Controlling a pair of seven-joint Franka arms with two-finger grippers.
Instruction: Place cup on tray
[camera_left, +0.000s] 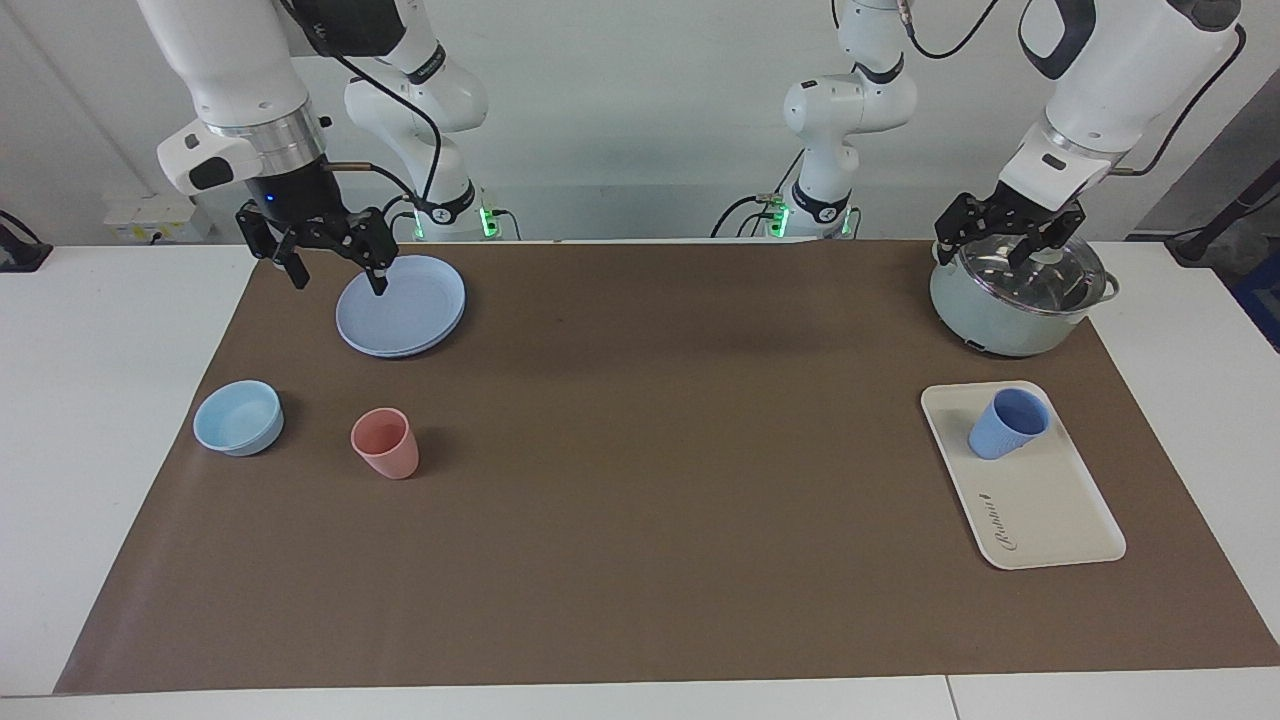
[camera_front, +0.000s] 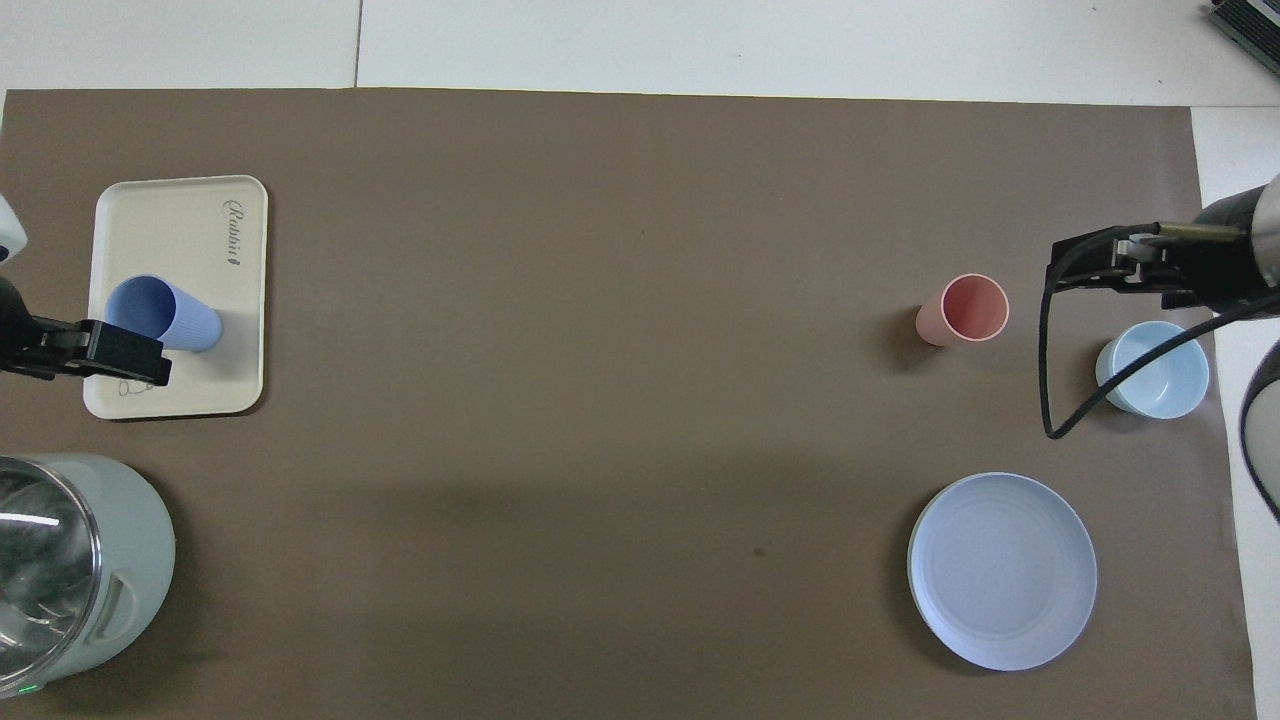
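Facing view first: the small periwinkle-blue plastic cup (camera_left: 1008, 423) stands upright on the flat cream-white rectangular tray (camera_left: 1050, 530), on the tray's end nearer to me, toward my left arm's end of the surface. My left tool (camera_left: 1010, 238) hangs open high above the table, near the tray and the cup, holding nothing. My right tool (camera_left: 330, 262) is open too, waiting high above the table near the salmon-pink tumbler (camera_left: 386, 443) and the low light-blue bowl (camera_left: 238, 417), both untouched.

Overhead view next: the cup (camera_front: 165, 315) sits wholly inside the tray's rim (camera_front: 180, 200), and my left tool (camera_front: 100, 352) covers the tray's near edge only because it is raised. I judge the placing done; what is left is at most drawing my left arm back to rest.
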